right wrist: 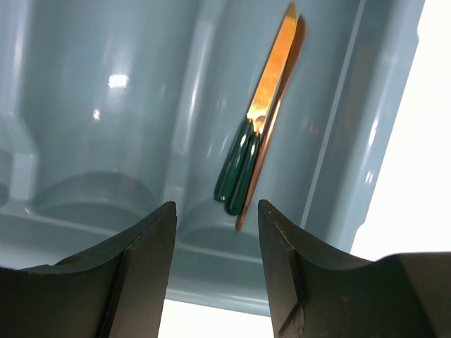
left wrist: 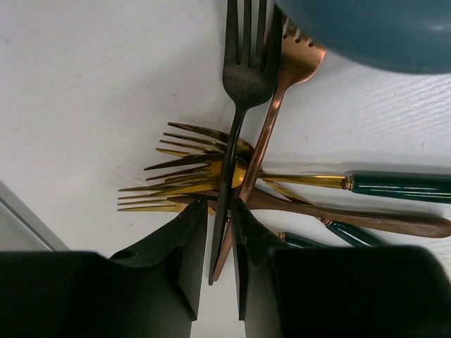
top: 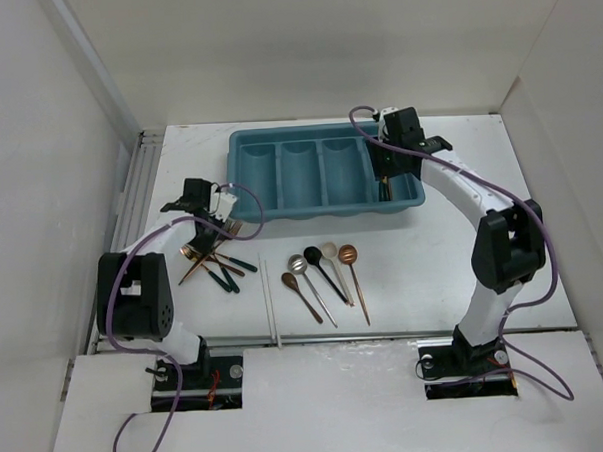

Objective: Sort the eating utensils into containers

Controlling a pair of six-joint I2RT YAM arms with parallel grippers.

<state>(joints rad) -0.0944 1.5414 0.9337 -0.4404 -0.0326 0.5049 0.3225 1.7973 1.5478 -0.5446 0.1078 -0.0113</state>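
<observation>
The sorting has barely begun. The blue tray [top: 281, 213] sits at the far side of the table, and only its rightmost slot has anything in it: a few knives [right wrist: 250, 169], two with dark green handles and gold blades and a copper one beneath them, lying lengthwise. The other three slots look bare from above.

The right claw [right wrist: 217, 211] hangs over that slot with its fingers spread and nothing between them, so I take it the knives are delivered.

Everything else is on the table. A row of five spoons [top: 323, 270] lies in front of the tray, in copper, silver, black and cream, and white chopsticks [top: 270, 302] lie just to their left. Further left is a tangled heap of forks [top: 208, 255] with some green-handled pieces.

The left claw [left wrist: 220, 211] is down on that heap. Its fingers stand narrow either side of the black fork [left wrist: 246, 77], with the handle of the copper fork [left wrist: 278, 91] in the same gap. Whether they already pinch, I cannot tell. The gold forks [left wrist: 190, 169] cross beneath, so lifting one alone may drag others.
</observation>
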